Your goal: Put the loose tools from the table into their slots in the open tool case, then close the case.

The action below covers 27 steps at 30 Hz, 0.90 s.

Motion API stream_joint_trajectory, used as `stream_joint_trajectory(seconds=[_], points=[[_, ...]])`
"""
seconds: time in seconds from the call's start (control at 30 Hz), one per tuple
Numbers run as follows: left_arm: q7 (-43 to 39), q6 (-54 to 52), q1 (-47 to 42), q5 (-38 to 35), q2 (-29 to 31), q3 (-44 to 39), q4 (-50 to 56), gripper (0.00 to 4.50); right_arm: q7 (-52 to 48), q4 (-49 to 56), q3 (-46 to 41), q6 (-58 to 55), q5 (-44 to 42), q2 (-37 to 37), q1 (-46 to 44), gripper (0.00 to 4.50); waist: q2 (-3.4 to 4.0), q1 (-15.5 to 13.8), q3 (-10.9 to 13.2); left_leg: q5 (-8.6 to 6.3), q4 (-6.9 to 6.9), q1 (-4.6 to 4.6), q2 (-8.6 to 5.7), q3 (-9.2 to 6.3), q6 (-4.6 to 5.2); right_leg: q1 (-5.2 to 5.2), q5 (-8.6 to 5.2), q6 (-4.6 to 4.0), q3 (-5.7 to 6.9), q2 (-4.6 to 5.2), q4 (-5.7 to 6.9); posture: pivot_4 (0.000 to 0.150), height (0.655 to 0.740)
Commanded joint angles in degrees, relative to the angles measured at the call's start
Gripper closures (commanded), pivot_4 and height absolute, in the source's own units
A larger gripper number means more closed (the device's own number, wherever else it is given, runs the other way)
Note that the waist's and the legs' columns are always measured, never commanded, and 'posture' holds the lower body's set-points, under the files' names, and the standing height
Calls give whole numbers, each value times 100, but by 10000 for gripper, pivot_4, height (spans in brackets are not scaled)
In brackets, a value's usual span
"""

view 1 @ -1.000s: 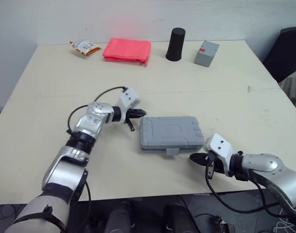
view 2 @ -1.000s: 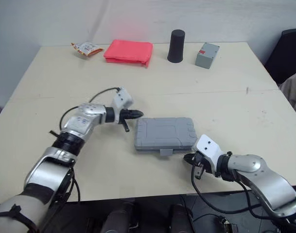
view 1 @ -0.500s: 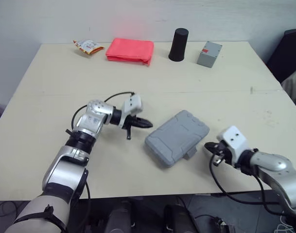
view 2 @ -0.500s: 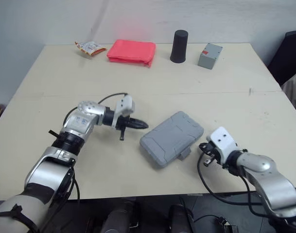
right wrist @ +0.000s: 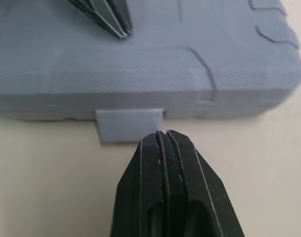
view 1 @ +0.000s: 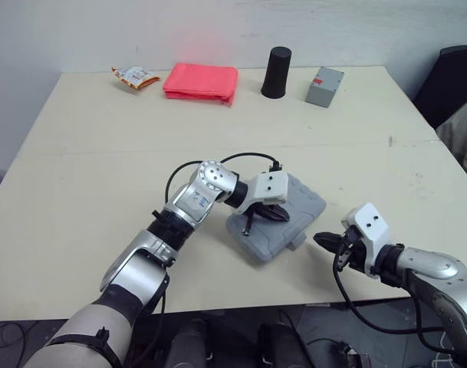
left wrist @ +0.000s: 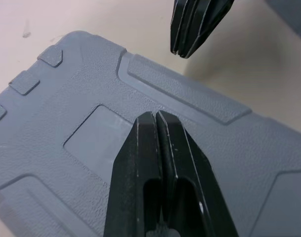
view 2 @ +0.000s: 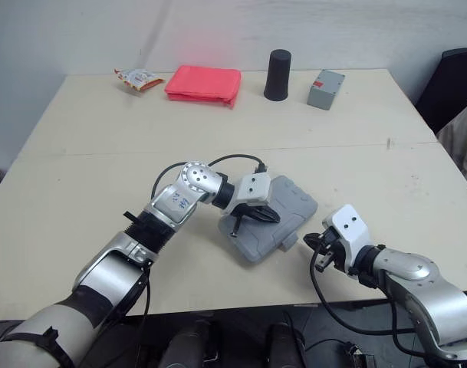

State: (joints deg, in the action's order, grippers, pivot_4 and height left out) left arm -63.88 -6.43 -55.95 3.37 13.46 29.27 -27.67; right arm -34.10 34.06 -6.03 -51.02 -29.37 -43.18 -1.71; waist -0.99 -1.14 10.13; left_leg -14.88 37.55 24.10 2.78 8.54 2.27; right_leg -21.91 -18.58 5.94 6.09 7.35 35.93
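Left gripper (view 1: 280, 215) had swung from beside the tool case (view 1: 306, 201) to over its shut lid, and the case had turned diagonal on the table (view 1: 103, 138). Both grippers were pinched together and empty, the right gripper (view 1: 321, 241) just off the latch tab (right wrist: 130, 123). A push on that tab could skid the case if the left gripper's press slipped.

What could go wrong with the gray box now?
The shut left gripper has only its tip on the lid of the tool case, so it might slip or skid the case across the table. The shut right gripper points at the small latch; it could miss and just shove the case.
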Motion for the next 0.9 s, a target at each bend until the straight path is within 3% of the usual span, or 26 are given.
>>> stream_joint_trajectory(seconds=[0.03, 0.43, 0.9], points=[[-56, -150, 373, 484, 127, 373, -375, 44618, 78, 89, 268, -26, 108, 17, -155, 45000, 1, 0, -17, -12, 1, -3, 1, -4, 12, 6, -1, -1, 3, 9, -2, 1500, 7355], [106, -223, 395, 487, 22, 333, -190, 44618, 60, -677, 854, 300, 521, 303, -695, 45000, -6, 3, -35, -19, 15, -7, 0, -12, 20, 24, 0, 0, 12, 16, 0, 1500, 7355], [-129, -170, 592, 742, -6, 638, -42, 44618, 79, -1122, 710, 502, 374, 1380, -1172, 45000, -40, 226, -68, -21, 9, -21, 13, -12, 13, 32, 0, 0, 9, 18, 1, 1500, 7355]])
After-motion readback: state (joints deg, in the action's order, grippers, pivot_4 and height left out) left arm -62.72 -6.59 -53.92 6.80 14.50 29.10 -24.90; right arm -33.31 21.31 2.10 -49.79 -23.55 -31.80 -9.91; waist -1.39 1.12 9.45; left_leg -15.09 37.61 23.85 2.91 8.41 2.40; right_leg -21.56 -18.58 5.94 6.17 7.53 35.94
